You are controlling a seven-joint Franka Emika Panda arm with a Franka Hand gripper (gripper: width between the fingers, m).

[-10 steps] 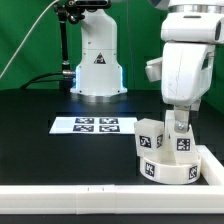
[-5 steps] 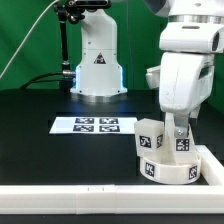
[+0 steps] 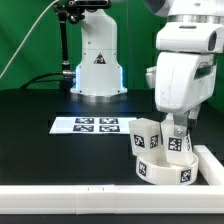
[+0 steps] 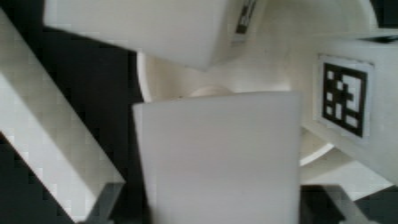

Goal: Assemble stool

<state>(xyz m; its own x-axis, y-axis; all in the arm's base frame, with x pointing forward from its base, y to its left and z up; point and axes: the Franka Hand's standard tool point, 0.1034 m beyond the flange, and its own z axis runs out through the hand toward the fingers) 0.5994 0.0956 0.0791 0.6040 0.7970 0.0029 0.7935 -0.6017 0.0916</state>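
Claw [image 3: 178,124] closed on a leg [image 4: 217,160] standing in the seat [image 3: 165,170], itself near the counter's [image 3: 40,150] white rail [image 3: 90,200]; risk of cross-threading or the seat spinning if the leg tilts.

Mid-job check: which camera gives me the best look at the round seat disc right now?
The exterior view. It shows the seat disc whole, lying on the table with three legs standing on it, one of them under the gripper. The wrist view is too close: a leg fills it, and only curved white slivers of the seat show.
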